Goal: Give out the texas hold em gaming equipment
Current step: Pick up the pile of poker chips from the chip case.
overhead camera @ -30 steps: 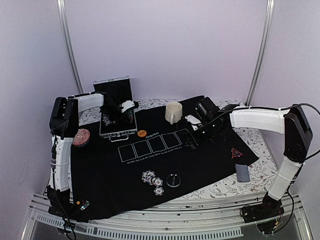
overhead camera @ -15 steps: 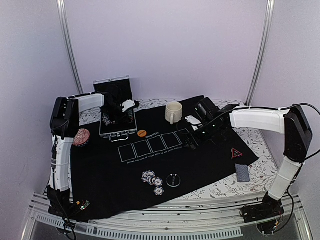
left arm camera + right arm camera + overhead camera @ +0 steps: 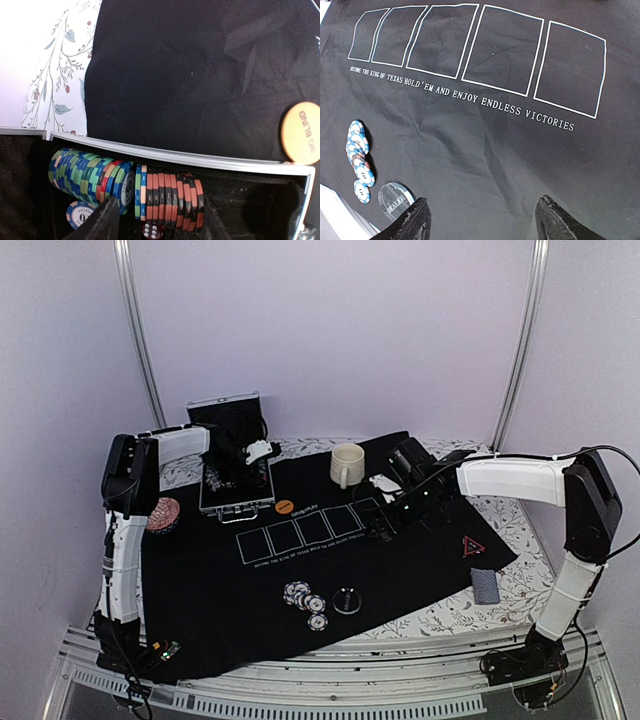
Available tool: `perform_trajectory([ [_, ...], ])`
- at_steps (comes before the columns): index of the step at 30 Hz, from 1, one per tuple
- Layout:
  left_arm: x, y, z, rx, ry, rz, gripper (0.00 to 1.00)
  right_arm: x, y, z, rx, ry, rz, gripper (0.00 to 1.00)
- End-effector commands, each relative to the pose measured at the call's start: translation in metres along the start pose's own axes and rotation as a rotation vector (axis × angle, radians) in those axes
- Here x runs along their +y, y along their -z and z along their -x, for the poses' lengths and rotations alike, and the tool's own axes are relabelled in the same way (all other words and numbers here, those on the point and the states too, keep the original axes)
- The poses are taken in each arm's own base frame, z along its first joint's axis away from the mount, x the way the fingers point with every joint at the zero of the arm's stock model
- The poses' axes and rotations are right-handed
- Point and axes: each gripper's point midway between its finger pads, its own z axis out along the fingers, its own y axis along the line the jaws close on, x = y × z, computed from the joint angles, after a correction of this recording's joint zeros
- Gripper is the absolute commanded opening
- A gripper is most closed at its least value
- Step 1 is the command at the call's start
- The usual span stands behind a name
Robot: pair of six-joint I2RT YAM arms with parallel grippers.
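In the open metal case (image 3: 200, 161) stand two rows of poker chips on edge: a blue-green row (image 3: 85, 172) and an orange-black row (image 3: 170, 192). My left gripper (image 3: 160, 225) reaches into the case and is open; its fingers straddle the orange-black row, above a red die (image 3: 151, 231). From above, this gripper (image 3: 245, 455) hangs over the case (image 3: 235, 502). My right gripper (image 3: 482, 222) is open and empty above bare black mat (image 3: 530, 165). A small cluster of chips (image 3: 305, 600) and a clear dealer button (image 3: 347, 600) lie at the mat's front. An orange disc (image 3: 284, 507) lies beside the case.
A cream mug (image 3: 346, 464) stands at the back of the mat near my right gripper (image 3: 385, 525). A red-edged triangle (image 3: 473, 546) and a stack of cards (image 3: 485, 585) lie at the right. A red-and-white patterned bowl sits at the left edge. Five card outlines (image 3: 300, 533) are printed mid-mat.
My left gripper's jaws have spread wider around the chip row in the case. The right arm has barely moved.
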Motion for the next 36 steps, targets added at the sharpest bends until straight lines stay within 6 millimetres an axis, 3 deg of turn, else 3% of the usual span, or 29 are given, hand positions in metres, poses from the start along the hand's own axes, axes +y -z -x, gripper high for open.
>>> perform_trajectory([
  [1, -0.058, -0.022, -0.019, 0.046, -0.002, -0.186, 0.55, 0.000, 0.002, 0.005, -0.001, 0.003, 0.008, 0.74],
  [12, -0.053, -0.028, -0.013, 0.028, -0.007, -0.176, 0.57, 0.000, 0.000, 0.002, 0.013, -0.001, 0.012, 0.74],
  [15, -0.037, -0.040, -0.022, 0.075, 0.005, -0.099, 0.59, 0.000, 0.000, 0.002, 0.014, -0.002, 0.009, 0.74],
  [18, -0.034, -0.048, -0.030, 0.113, 0.011, -0.074, 0.57, 0.000, 0.001, 0.002, 0.014, -0.003, 0.009, 0.75],
  [24, -0.050, -0.045, -0.041, 0.141, -0.014, -0.124, 0.55, 0.000, -0.001, 0.002, 0.018, -0.007, 0.013, 0.74],
  [36, -0.035, -0.029, -0.073, 0.242, 0.006, -0.078, 0.52, 0.002, 0.001, 0.002, 0.023, -0.010, 0.021, 0.75],
])
